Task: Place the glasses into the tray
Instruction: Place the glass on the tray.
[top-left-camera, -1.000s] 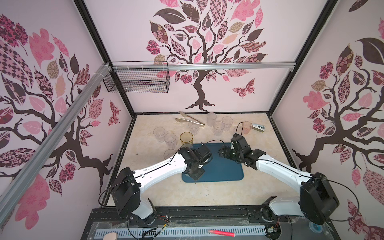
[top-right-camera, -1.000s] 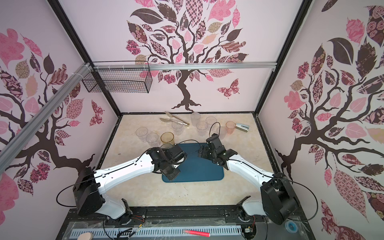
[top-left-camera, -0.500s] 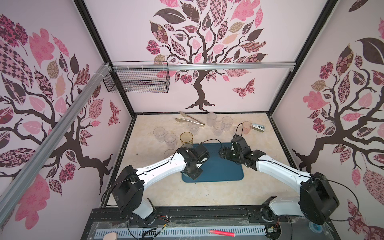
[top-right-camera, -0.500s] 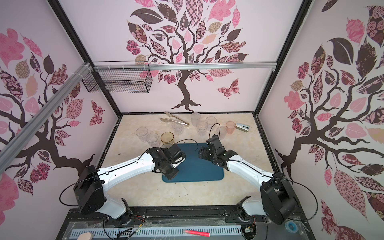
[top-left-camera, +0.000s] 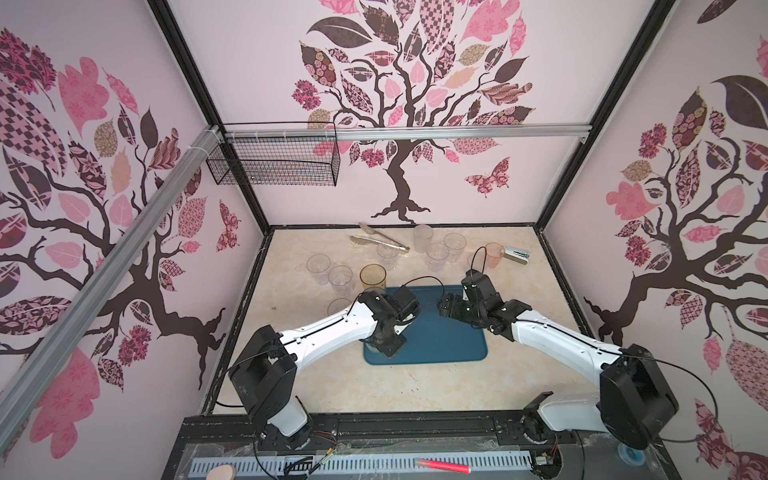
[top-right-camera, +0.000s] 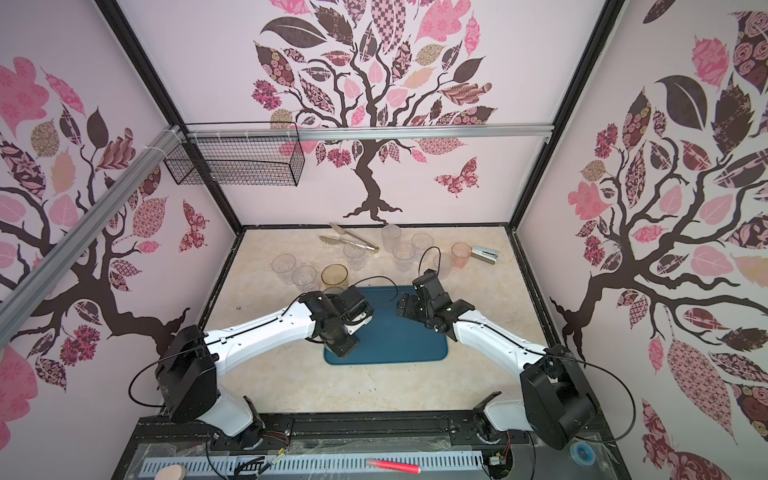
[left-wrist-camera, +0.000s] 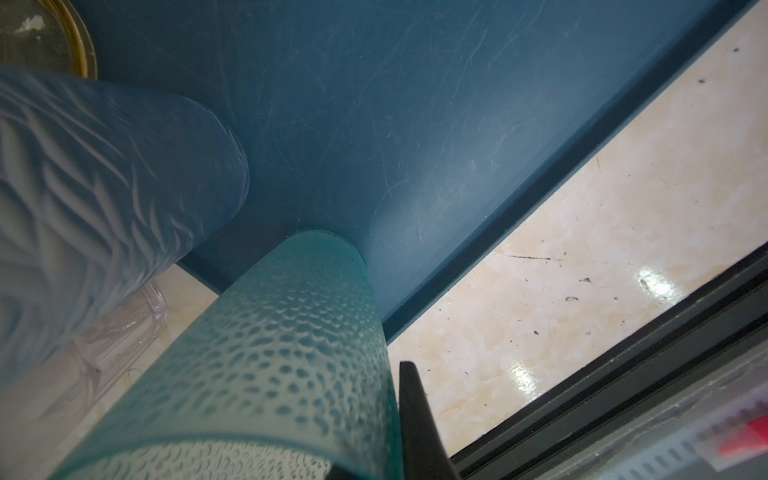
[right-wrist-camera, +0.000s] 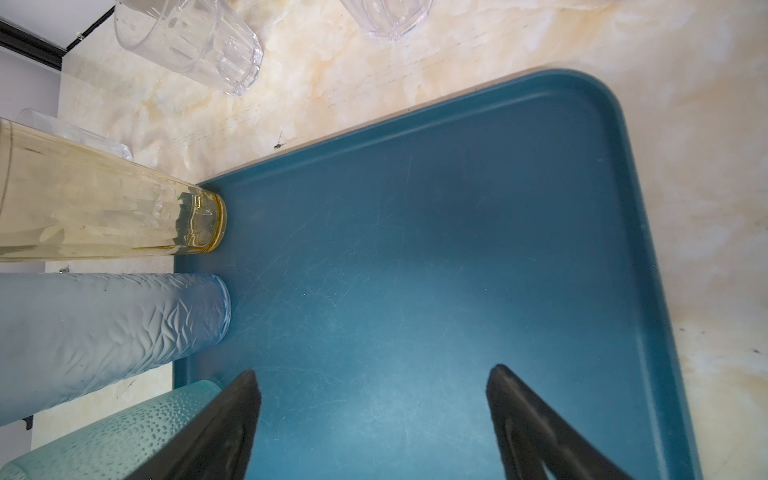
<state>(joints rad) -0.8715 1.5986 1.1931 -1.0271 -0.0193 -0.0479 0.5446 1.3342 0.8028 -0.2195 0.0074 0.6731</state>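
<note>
We are watching the left pincer (top-left-camera: 388, 343) reaching down over the near left corner of the tray (right-wrist-camera: 457, 249), where the teal dotted glass (left-wrist-camera: 291, 353) is standing upright. Only one finger (left-wrist-camera: 411, 415) is showing in the left wrist view, lying tight against the outside of that glass. The pincer is pressed almost together, and we are judging that it is pinching the glass wall at the rim, with the other finger hidden inside. The right pincer (right-wrist-camera: 374, 374) is hanging spread wide and empty over the bare middle of the tray.

Just beside the teal one, the blue frosted glass (right-wrist-camera: 124, 324) is standing along the same tray edge. The amber glass (right-wrist-camera: 104, 208) is sitting at the far left corner; whether its base is fully inside the rim we cannot tell. The clear faceted glasses (top-left-camera: 436, 251) and the pink glass (top-left-camera: 493, 254) are standing on the counter (top-left-camera: 374, 386) beyond the tray, near the tongs (top-left-camera: 380, 241).

We are expecting these glasses to be light, stiff and thin-walled, so likely to tip or skid at a nudge. The clear ones are probably slippery, while the frosted skins should be giving more bite. We are favouring a hold on the wall at the rim, one finger inside and one outside, squeezing gently.
</note>
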